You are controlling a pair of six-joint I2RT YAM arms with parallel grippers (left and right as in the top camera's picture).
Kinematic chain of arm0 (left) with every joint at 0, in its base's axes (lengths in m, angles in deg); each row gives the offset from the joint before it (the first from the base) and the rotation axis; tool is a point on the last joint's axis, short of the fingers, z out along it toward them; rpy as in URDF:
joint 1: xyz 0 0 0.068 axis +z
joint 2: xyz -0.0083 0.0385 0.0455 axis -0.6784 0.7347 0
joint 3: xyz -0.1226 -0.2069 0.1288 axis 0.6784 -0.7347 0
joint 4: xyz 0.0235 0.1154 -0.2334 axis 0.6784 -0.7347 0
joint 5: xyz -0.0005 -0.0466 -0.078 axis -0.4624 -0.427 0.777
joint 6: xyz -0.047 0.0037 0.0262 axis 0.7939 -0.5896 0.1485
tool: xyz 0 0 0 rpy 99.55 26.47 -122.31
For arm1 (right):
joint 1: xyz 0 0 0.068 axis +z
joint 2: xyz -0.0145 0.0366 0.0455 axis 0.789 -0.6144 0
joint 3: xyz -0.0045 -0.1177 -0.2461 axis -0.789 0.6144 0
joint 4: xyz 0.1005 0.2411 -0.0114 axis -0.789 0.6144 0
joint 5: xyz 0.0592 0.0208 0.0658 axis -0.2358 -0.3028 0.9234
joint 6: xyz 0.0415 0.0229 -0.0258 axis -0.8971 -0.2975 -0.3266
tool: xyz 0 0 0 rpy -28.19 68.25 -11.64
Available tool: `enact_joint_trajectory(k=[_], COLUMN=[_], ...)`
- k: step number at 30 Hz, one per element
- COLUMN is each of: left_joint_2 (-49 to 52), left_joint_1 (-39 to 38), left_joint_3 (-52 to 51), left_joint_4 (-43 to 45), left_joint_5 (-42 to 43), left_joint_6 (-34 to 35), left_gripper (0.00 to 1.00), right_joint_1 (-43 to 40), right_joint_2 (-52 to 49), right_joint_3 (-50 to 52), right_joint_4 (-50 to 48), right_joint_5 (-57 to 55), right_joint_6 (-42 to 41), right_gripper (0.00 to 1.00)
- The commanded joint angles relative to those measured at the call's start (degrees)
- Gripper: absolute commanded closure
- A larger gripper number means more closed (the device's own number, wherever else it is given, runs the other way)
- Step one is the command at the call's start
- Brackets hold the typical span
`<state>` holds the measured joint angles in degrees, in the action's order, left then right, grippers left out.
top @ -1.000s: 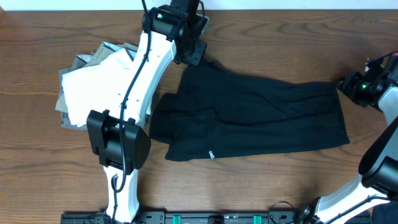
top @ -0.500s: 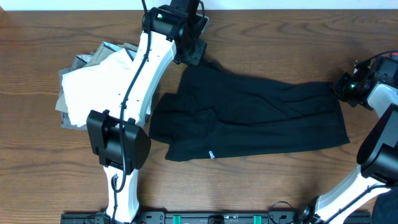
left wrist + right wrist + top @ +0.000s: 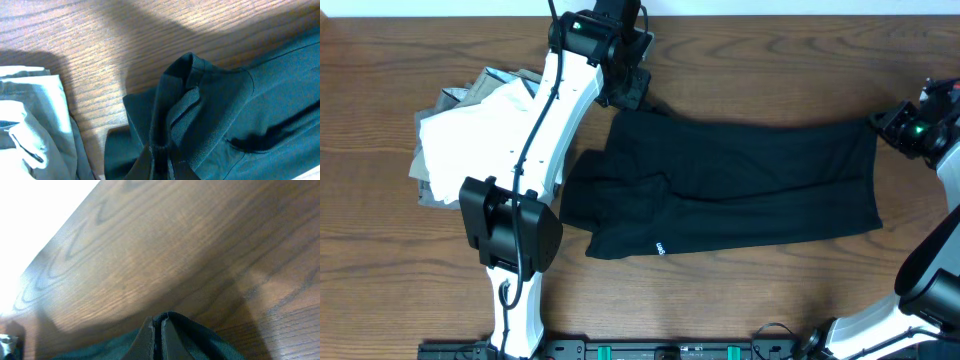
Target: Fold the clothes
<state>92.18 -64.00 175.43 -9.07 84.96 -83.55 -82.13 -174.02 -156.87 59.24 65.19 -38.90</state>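
Overhead, the black T-shirt (image 3: 730, 185) lay spread on the table (image 3: 770, 290) beside the white and grey clothes (image 3: 470, 135), with the left gripper (image 3: 632, 95) and right gripper (image 3: 882, 124) at its far corners. In the left wrist view, the jaws pinched bunched black fabric. In the right wrist view, the jaws clamped the shirt's edge.

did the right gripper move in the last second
Yes. The right gripper, shut on a corner of the black T-shirt, has risen slightly, dragging that corner along.
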Motion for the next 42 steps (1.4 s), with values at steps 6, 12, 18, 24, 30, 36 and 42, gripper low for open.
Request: enact_joint_trajectory(k=[6, 12, 18, 24, 30, 36, 42], left_joint_2=[0.22, 0.22, 0.22, 0.22, 0.22, 0.22, 0.22], left_joint_1=[-0.04, -0.04, -0.09, -1.27, -3.82, -5.75, -6.14], left_joint_3=[0.0, 0.0, -0.9, -7.98, -17.88, -24.72, -27.61], left_joint_4=[-9.18, -21.05, -27.67, -26.91, -24.11, -22.14, -22.21], left_joint_5=[-0.04, 3.02, 4.17, 4.24, 4.24, 4.26, 4.31], left_joint_6=[-0.28, 2.16, 3.8, 6.25, 7.89, 9.27, 10.03], left_gripper=[0.94, 0.94, 0.94, 0.94, 0.94, 0.94, 0.94], right_joint_1=[-0.48, -0.81, -1.03, -1.14, -2.43, -7.08, -9.35], right_joint_2=[0.42, 0.42, 0.42, 0.42, 0.44, 0.52, 0.52], right_joint_3=[-0.52, -0.52, -0.55, -0.52, -0.59, -0.59, -0.59], right_joint_4=[6.4, 12.79, 18.18, 22.36, 21.53, 23.45, 27.08], right_joint_5=[-2.29, -2.21, -4.46, -12.44, -10.62, -8.07, -7.85], right_joint_6=[0.48, 1.7, 1.84, 1.86, 2.86, 1.57, 1.62], right_gripper=[0.99, 0.99, 0.99, 0.99, 0.99, 0.99, 0.99])
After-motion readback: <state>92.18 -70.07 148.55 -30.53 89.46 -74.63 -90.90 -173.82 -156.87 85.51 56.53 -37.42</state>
